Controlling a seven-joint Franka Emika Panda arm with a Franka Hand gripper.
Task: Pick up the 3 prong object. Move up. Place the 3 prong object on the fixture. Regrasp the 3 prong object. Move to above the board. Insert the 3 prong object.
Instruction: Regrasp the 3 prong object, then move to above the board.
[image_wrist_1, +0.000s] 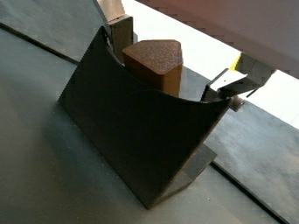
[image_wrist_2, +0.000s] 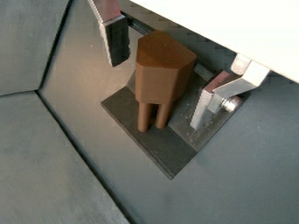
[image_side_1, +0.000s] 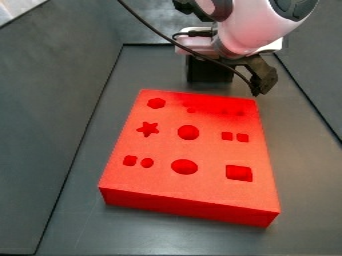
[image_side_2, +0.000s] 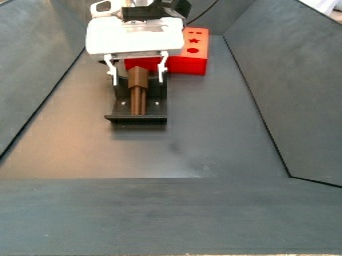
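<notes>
While much of the 3 prong object (image_wrist_2: 162, 77) is seen plainly in a wrist view, only its rounded triangular top (image_wrist_1: 156, 58) is shown past the dark wall of the fixture (image_wrist_1: 140, 122) in the facing wrist view, the rest being hidden behind that wall. It is a brown, wood-coloured block with a smooth body, and two short prongs are made out at its lower end; a third cannot be told. It is stood upright on the fixture's base plate (image_wrist_2: 152, 140), prongs down. In a side view the block (image_side_2: 134, 85) is seen as a thin brown bar above the dark fixture (image_side_2: 139, 105), its upper end seen just below the white gripper body.

The gripper (image_wrist_2: 173, 74) is placed over the fixture, with one silver finger (image_wrist_2: 114, 37) to each side of the block. A clear gap is seen between each dark pad and the wood, so the jaws are spread and nothing is held. In the remaining side view the gripper (image_side_1: 230, 62) is largely masked by the white arm housing, the fixture (image_side_1: 211, 70) is seen only as a dark block beneath it, and the brown piece is not made out.

The red board (image_side_1: 194, 150) is laid flat on the grey floor just beside the fixture, and it (image_side_2: 195, 52) is seen whole in one side view and partly hidden behind the gripper in the other.
</notes>
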